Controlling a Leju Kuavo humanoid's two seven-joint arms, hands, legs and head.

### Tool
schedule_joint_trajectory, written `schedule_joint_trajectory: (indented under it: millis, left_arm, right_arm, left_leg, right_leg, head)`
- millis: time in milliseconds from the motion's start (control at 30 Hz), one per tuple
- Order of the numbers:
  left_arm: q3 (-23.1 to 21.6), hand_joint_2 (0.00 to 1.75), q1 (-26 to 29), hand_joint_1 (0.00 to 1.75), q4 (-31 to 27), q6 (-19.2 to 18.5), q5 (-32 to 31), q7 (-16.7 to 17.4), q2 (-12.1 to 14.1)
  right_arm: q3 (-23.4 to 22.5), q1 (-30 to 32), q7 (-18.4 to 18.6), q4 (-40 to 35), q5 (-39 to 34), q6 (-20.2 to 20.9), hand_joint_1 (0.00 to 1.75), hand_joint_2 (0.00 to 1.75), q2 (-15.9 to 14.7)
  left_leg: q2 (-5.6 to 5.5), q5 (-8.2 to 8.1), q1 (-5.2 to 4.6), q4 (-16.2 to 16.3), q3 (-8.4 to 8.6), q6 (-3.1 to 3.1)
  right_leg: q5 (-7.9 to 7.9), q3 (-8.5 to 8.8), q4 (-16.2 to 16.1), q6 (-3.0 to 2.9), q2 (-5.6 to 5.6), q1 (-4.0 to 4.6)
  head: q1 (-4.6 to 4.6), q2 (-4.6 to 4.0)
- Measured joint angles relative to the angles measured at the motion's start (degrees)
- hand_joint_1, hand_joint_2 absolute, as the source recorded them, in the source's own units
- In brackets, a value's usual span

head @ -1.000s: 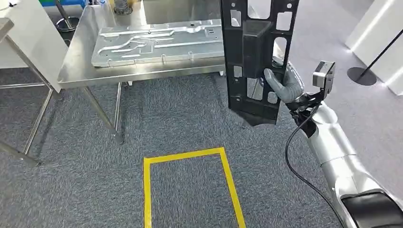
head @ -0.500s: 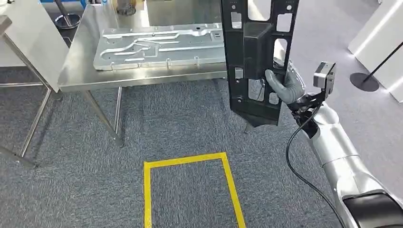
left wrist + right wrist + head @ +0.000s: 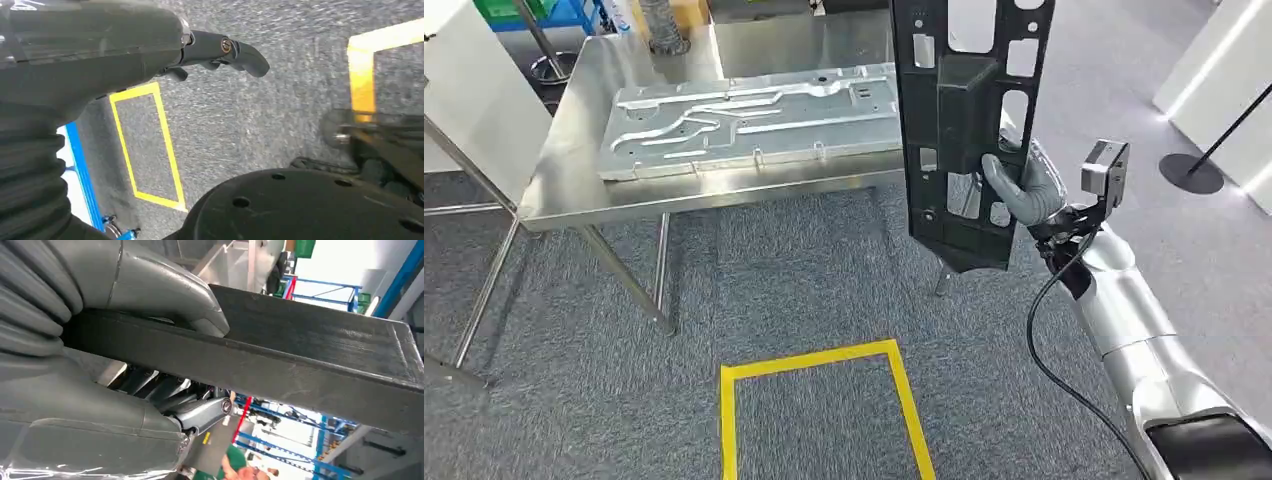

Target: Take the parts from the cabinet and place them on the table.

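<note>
Head view: black plastic panel (image 3: 965, 120) held upright, clear of floor, by right hand (image 3: 1024, 185) gripping its edge, just right of steel table (image 3: 574, 170), for carrying. Silver stamped part (image 3: 744, 120) lies on table. Left hand (image 3: 220, 50) hangs empty, fingers loosely apart. Versus earlier frame, table sits lower and wider: camera has shifted.

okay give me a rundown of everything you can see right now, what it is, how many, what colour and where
Black panel: one, black plastic with cutouts, held upright in front of the table's right end.
Metal plate: one, silver pressed sheet, lying flat on the table.
Table: one, stainless steel, ahead on the carpet.
Floor markings: at least two, yellow tape, on the grey carpet near the robot.
Stand base: one, dark round, far right floor.
Right hand: grey, grips the black panel's edge.
Left hand: dark fingers apart, holding nothing, above the carpet.
</note>
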Motion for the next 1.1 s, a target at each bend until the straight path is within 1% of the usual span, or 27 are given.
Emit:
schedule_joint_trajectory:
  millis: [33,67,133,167,200,233,267,300,333,367,400,467,500,533,567,667,700,733,800,833,867,900,933,1000,1033,1067,1100]
  left_arm:
    - [0.0,1.75,-0.1,0.0,0.0,0.0,0.0,0.0,0.0]
    - [0.0,1.75,-0.1,0.0,0.0,0.0,0.0,0.1,-0.1]
    - [0.0,1.75,0.0,0.0,0.0,0.1,0.0,0.1,-0.2]
    - [0.0,1.75,0.0,0.0,0.0,0.1,0.0,0.1,-0.2]
    - [0.0,1.75,0.1,0.0,0.0,0.1,0.0,0.1,-0.3]
    - [0.0,1.75,0.1,0.0,0.0,0.1,0.0,0.1,-0.3]
    - [0.0,1.75,0.1,0.0,0.0,0.1,0.0,0.1,-0.3]
    - [0.0,1.75,0.2,0.0,0.0,0.1,0.0,0.1,-0.3]
    - [0.0,1.75,0.2,0.0,0.0,0.1,0.0,0.1,-0.3]
    - [0.0,1.75,0.2,0.0,0.0,0.1,0.0,0.1,-0.3]
    - [0.0,1.75,0.2,0.0,0.0,0.1,0.0,0.1,-0.3]
    - [0.0,1.75,0.3,0.0,0.0,0.1,0.0,0.1,-0.3]
    - [0.0,1.75,0.4,0.0,0.0,0.1,0.0,0.1,-0.2]
    - [0.0,1.75,0.4,0.0,0.0,0.1,0.0,0.1,-0.2]
    - [0.0,1.75,0.4,0.0,0.0,0.1,0.0,0.1,-0.2]
    - [0.0,1.75,0.4,0.0,0.0,0.1,0.0,0.1,-0.1]
    - [0.0,1.75,0.4,0.0,0.0,0.1,-0.1,0.1,-0.1]
    - [0.0,1.75,0.4,0.0,0.0,0.1,-0.1,0.1,-0.1]
    - [0.0,1.75,0.0,0.0,0.0,0.1,0.0,0.1,-0.1]
    - [0.0,1.75,-0.1,0.0,0.0,0.1,0.0,0.0,-0.1]
    - [0.0,1.75,-0.2,0.0,0.0,0.1,0.0,0.0,-0.1]
    - [0.0,1.75,-0.3,0.0,0.0,0.1,0.0,0.0,-0.1]
    - [0.0,1.75,-0.3,0.0,0.0,0.1,0.0,0.0,-0.1]
    - [0.0,1.75,-0.1,0.0,0.0,0.1,0.0,0.1,-0.1]
    - [0.0,1.75,0.0,0.0,0.0,0.1,0.0,0.1,0.0]
    - [0.0,1.75,-0.2,0.0,0.0,0.1,0.0,0.1,-0.1]
    - [0.0,1.75,-0.2,0.0,0.0,0.1,0.0,0.1,-0.2]
  right_arm:
    - [0.0,0.0,0.0,0.0,0.0,0.1,1.75,1.75,0.1]
    - [0.0,-0.1,0.1,0.0,-0.1,0.2,1.75,1.75,0.1]
    - [0.1,-0.3,0.2,-0.1,-0.2,0.3,1.75,1.75,0.2]
    - [0.0,-0.3,0.3,0.0,-0.3,0.2,1.75,1.75,0.1]
    - [0.0,-0.6,0.2,0.0,-0.4,0.2,1.75,1.75,0.1]
    - [0.0,-0.9,0.2,0.0,-0.4,0.3,1.75,1.75,0.1]
    - [0.0,-0.9,0.2,0.0,-0.4,0.3,1.75,1.75,0.1]
    - [0.1,-0.8,0.2,0.1,-0.4,0.3,1.75,1.75,0.1]
    - [0.1,-0.6,0.2,0.2,-0.4,0.3,1.75,1.75,0.1]
    - [0.1,-0.4,0.2,0.3,-0.4,0.3,1.75,1.75,0.1]
    - [0.1,-0.3,0.1,0.3,-0.4,0.3,1.75,1.75,0.1]
    - [0.0,-0.3,-0.2,0.3,-0.4,0.3,1.75,1.75,0.0]
    - [0.0,-0.2,-0.3,0.3,-0.5,0.3,1.75,1.75,0.0]
    - [0.1,-0.2,-0.5,0.5,-0.5,0.3,1.75,1.75,0.0]
    - [0.1,-0.1,-0.5,0.5,-0.5,0.3,1.75,1.75,-0.1]
    - [0.0,0.2,-0.7,0.5,-0.5,0.3,1.75,1.75,-0.2]
    - [0.0,0.2,-0.7,0.5,-0.5,0.3,1.75,1.75,-0.2]
    - [0.0,0.2,-0.8,0.5,-0.5,0.3,1.75,1.75,-0.2]
    - [0.0,0.4,-0.8,0.5,-0.5,0.2,1.75,1.75,-0.2]
    - [0.0,0.6,-0.8,0.6,-0.5,0.2,1.75,1.75,-0.2]
    - [0.0,0.7,-0.8,0.6,-0.5,0.2,1.75,1.75,-0.2]
    - [0.1,0.7,-0.9,0.6,-0.4,0.2,1.75,1.75,-0.2]
    - [0.1,0.7,-1.0,0.7,-0.4,0.3,1.75,1.75,-0.1]
    - [0.1,0.7,-1.2,0.7,-0.4,0.2,1.75,1.75,0.1]
    - [0.1,0.7,-1.2,0.9,-0.4,0.2,1.75,1.75,0.2]
    - [0.1,0.7,-1.3,0.9,-0.3,0.2,1.75,1.75,0.3]
    - [0.2,0.6,-1.2,0.9,-0.2,0.2,1.75,1.75,0.3]
  left_leg:
    - [-0.27,-1.78,-0.27,0.4,0.13,0.07]
    - [-0.32,-1.94,-0.24,0.0,0.69,0.31]
    - [-0.39,-1.62,-0.15,-1.0,2.14,1.08]
    - [-0.34,-1.41,0.08,-1.6,3.04,1.29]
    - [-0.31,-1.72,0.13,-1.7,3.61,1.45]
    - [-0.25,-1.98,0.14,-1.7,3.99,1.65]
    - [-0.25,-2.36,0.14,-1.8,4.35,1.64]
    - [-0.25,-2.83,0.17,-1.8,4.64,1.68]
    - [-0.29,-3.24,0.2,-1.8,4.96,1.61]
    - [-0.37,-3.66,0.26,-1.7,5.4,1.49]
    - [-0.4,-4.11,0.34,-1.6,5.99,1.34]
    - [-0.4,-5.16,0.52,-1.5,7.33,0.83]
    - [-0.36,-5.72,0.51,-1.4,7.49,0.45]
    - [-0.43,-6.08,0.41,-1.2,8.1,0.04]
    - [-0.43,-6.41,0.36,-1.5,8.02,-0.4]
    - [-0.36,-6.56,0.47,-0.3,8.24,-1.32]
    - [-0.17,-6.79,0.49,1.4,7.79,-1.65]
    - [-0.16,-7.51,0.51,5.2,5.62,-1.9]
    - [-0.16,-10.98,0.5,14.2,-0.31,-2.13]
    - [-0.17,-12.77,0.47,17.4,-2.94,-2.12]
    - [-0.17,-13.15,0.38,18.0,-4.27,-1.96]
    - [-0.18,-12.48,0.27,16.2,-4.36,-1.67]
    - [-0.19,-10.4,0.13,12.4,-3.58,-1.12]
    - [-0.15,-2.4,-0.56,2.6,-0.96,0.48]
    - [-0.41,1.06,-1.14,-0.6,-0.83,0.95]
    - [-0.46,0.22,-0.8,-0.4,-0.15,0.88]
    - [-0.46,0.22,-0.9,-0.5,0.06,0.87]
  right_leg:
    - [-0.45,0.2,-0.3,0.42,0.42,0.07]
    - [-0.98,0.45,-0.7,0.84,0.47,-0.04]
    - [0.15,1.18,0.1,1.61,0.42,0.16]
    - [-0.36,1.39,1.2,1.93,0.12,-0.09]
    - [-0.6,0.17,3.9,2.07,-0.26,-0.15]
    - [-1.72,-2.49,8.2,2.36,-0.34,-0.23]
    - [-3.48,-5.15,12.1,2.75,-0.35,-0.35]
    - [-6.01,-8.03,15.9,2.79,-0.36,-0.48]
    - [-7.51,-10.16,17.8,2.93,-0.37,-0.68]
    - [-7.06,-11.08,17.2,2.96,-0.43,-0.85]
    - [-4.64,-10.64,14.2,3.28,-0.49,-1.03]
    - [2.71,-7.26,4.2,3.78,-0.79,-1.35]
    - [6.23,-6.02,0.1,3.79,-1.16,-1.49]
    - [4.23,-6.75,0.0,2.95,-1.33,-1.11]
    - [4.38,-6.71,0.2,2.29,-1.34,-0.65]
    - [5.07,-5.49,-0.2,0.85,-0.81,-1.16]
    - [4.74,-4.92,-0.2,0.4,-0.71,-1.07]
    - [4.37,-4.53,-0.2,0.15,-0.65,-1.02]
    - [3.55,-3.87,-0.2,-0.14,-0.56,-0.79]
    - [3.06,-3.39,-0.2,-0.24,-0.53,-0.64]
    - [2.54,-2.79,-0.2,-0.27,-0.47,-0.49]
    - [1.94,-1.98,-0.2,-0.28,-0.35,-0.33]
    - [1.26,-1.05,-0.2,-0.32,-0.32,-0.16]
    - [-0.23,0.46,-0.4,-0.35,-0.29,0.05]
    - [-0.92,1.27,-0.1,-0.1,-0.17,0.49]
    - [-1.43,1.44,-0.5,0.22,0.12,0.5]
    - [-1.86,1.81,-1.1,0.4,0.08,0.38]
  head:
    - [-0.02,0.0]
    - [-0.02,0.0]
    - [-0.04,0.0]
    - [0.0,0.0]
    - [0.0,0.0]
    - [0.0,0.0]
    - [0.0,0.0]
    - [0.0,0.0]
    - [0.0,0.0]
    - [0.0,0.0]
    - [0.0,0.0]
    - [0.0,0.0]
    - [0.0,0.0]
    - [0.04,0.0]
    - [-0.04,0.0]
    - [-0.02,0.0]
    - [0.0,0.0]
    - [-0.02,0.0]
    - [-0.02,0.0]
    - [-0.02,0.0]
    - [-0.02,0.0]
    - [-0.02,0.0]
    - [-0.02,0.0]
    - [-0.02,0.0]
    - [-0.02,0.0]
    - [0.0,0.0]
    - [-0.04,0.0]
